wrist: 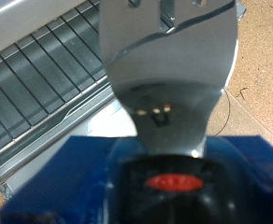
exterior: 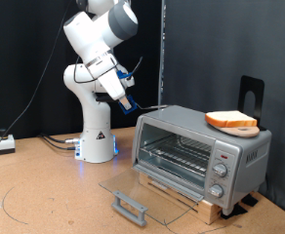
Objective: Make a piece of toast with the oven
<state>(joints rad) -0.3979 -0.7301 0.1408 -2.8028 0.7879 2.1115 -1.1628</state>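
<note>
The piece of toast (exterior: 230, 121) lies flat on top of the silver-grey oven (exterior: 196, 151) at the exterior view's right. The oven's glass door (exterior: 142, 195) is folded down open, and the wire rack (exterior: 182, 151) inside is bare. My gripper (exterior: 126, 96) hangs in the air to the left of the oven and above it, apart from it. In the wrist view a shiny metal spatula blade (wrist: 169, 65) sticks out from between the blue fingers of the hand, over the rack (wrist: 38, 79). The fingers show on both sides of its black handle.
The oven stands on a pale wooden base (exterior: 196, 200) on a brown table (exterior: 45, 200). A black stand (exterior: 252, 93) rises behind the oven. Cables and a small box (exterior: 3, 144) lie at the far left. The robot's base (exterior: 96, 141) is behind the open door.
</note>
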